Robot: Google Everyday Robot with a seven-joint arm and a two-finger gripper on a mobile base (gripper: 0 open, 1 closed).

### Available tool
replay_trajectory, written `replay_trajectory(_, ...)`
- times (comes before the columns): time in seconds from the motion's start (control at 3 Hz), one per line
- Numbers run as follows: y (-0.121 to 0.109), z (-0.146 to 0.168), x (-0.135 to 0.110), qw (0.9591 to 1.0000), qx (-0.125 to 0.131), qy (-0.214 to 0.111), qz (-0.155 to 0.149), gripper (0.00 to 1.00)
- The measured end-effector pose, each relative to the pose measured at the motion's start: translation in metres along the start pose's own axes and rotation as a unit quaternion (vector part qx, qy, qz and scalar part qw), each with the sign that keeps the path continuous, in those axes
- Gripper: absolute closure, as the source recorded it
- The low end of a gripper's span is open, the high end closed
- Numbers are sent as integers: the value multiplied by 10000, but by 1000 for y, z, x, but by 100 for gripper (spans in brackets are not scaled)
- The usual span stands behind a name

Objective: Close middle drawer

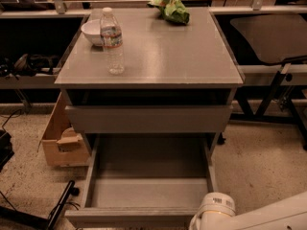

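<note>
The middle drawer (148, 190) is the wide shallow grey drawer pulled far out of the grey cabinet (153, 56), toward the camera. Its box is empty, with thin side walls, and its front panel (129, 218) lies at the bottom edge of the view. Above it, another grey drawer front (148, 119) stands slightly out under the cabinet top. My white arm (216, 212) comes in from the bottom right, and its rounded end sits by the open drawer's front right corner. My gripper is out of view below the frame.
A water bottle (112, 40), a white bowl (93, 31) and a green bag (171, 8) are on the cabinet top. A cardboard box (60, 140) stands on the floor to the left. A black chair (273, 37) is on the right. Black cables and a pole (60, 207) lie at the lower left.
</note>
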State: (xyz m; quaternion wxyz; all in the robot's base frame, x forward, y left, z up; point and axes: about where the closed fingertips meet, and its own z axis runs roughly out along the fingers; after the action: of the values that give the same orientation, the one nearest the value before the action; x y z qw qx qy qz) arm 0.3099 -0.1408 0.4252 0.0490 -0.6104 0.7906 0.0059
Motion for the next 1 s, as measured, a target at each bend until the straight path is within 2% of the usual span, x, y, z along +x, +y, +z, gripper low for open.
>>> replay_trajectory(0.33, -2, 1, 0, 10000, 92, -3, -39, 87)
replay_trajectory(0.67, -2, 1, 0, 10000, 92, -3, -39, 100)
replay_trajectory(1.0, 1, 11, -11, 9999, 89, -81, -69, 100)
